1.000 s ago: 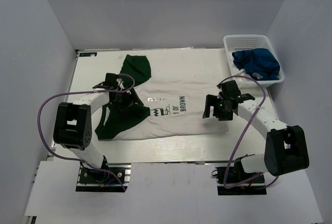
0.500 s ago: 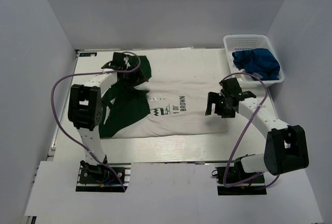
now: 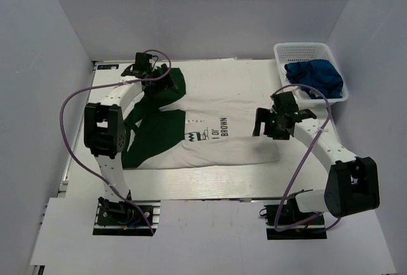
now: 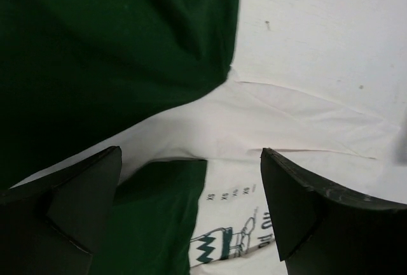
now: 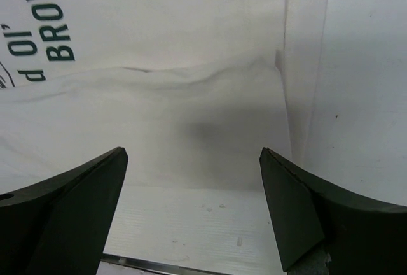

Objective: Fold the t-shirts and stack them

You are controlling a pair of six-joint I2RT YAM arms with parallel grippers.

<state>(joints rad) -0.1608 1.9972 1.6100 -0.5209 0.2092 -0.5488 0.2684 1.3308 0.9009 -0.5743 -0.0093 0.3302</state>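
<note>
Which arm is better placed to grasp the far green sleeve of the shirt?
Left. The left pincer, open, hangs at the far green sleeve. The right pincer, also open, is over the white bottom end of the shirt, away from that sleeve.

Overhead; both wrists close over t-shirt (image 3: 229,112)

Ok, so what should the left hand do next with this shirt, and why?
Probably lower the left hand onto the far green sleeve and pinch its edge. The hand is open and holds nothing, and that sleeve lies spread out beside the white t-shirt body, not yet folded in.
</note>
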